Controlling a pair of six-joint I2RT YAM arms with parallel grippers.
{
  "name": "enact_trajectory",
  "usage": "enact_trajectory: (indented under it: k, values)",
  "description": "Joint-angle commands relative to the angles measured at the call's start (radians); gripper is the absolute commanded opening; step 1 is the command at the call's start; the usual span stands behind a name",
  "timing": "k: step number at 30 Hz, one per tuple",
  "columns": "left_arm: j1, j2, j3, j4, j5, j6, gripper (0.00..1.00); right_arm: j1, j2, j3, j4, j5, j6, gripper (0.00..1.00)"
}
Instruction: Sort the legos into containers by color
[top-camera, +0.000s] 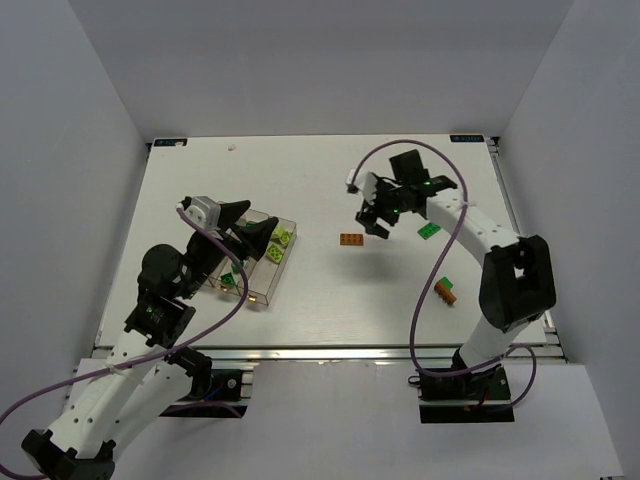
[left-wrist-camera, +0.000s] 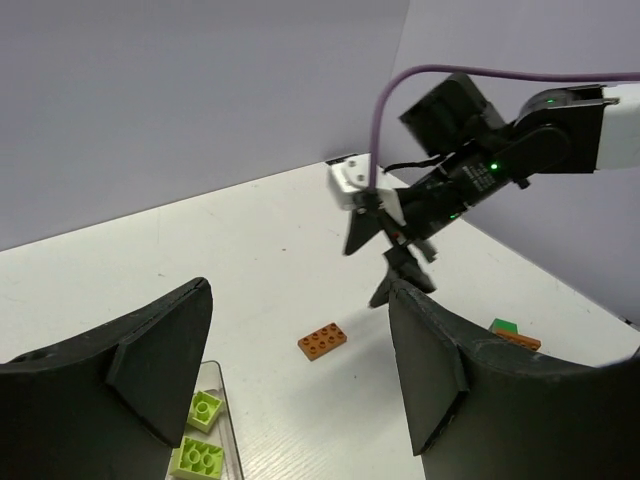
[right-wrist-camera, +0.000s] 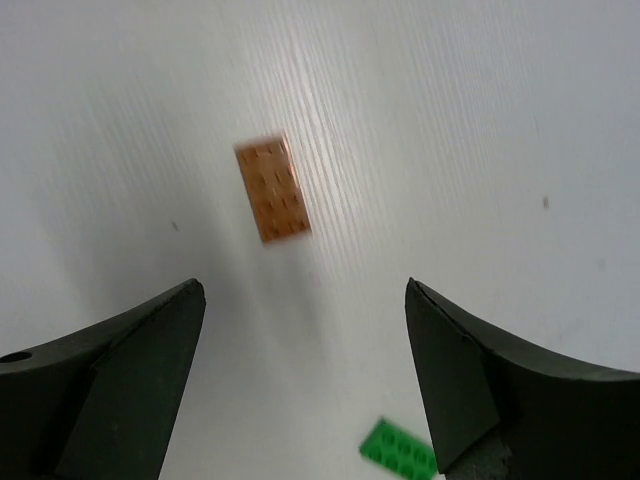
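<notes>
Currently the right hand (top-camera: 376, 222) is seen open and empty, raised over the worktop (top-camera: 330, 300). An orange brick (top-camera: 351, 239) is laid flat just beside it at 8 o'clock. The left hand (top-camera: 252, 232) is held open, nothing gripped, over the clear containers (top-camera: 262, 285) at the worktop's 9 o'clock; lime bricks (top-camera: 277, 245) are seen inside. A green brick (top-camera: 430, 231) is found at 3 o'clock of the right hand, an orange-brown brick (top-camera: 447, 293) at 5 o'clock.
</notes>
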Motion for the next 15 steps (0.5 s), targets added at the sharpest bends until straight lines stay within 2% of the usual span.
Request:
enact_trajectory:
  k: [1,3,5,6,8,15]
  values:
    - [0.0,0.001,0.003,0.004,0.017,-0.009,0.81,-0.106,-0.083,-0.053,-0.082,0.074,-0.073,0.85]
    - [-0.001,0.003,0.003,0.003,0.019,-0.012,0.81,-0.171,-0.101,-0.069,-0.114,0.127,-0.041,0.78]
    - [-0.001,0.004,0.006,0.001,0.021,-0.015,0.81,-0.212,-0.104,-0.083,-0.139,0.217,0.068,0.72]
    - [-0.001,0.006,0.006,0.001,0.022,-0.017,0.81,-0.223,-0.109,-0.09,-0.159,0.232,0.092,0.73]
    - [-0.001,0.009,0.008,0.0,0.025,-0.018,0.81,-0.246,-0.126,-0.144,-0.188,0.244,0.1,0.89]
    - [-0.007,0.01,0.008,-0.002,0.019,-0.018,0.81,-0.265,-0.305,-0.371,-0.18,0.322,0.064,0.9]
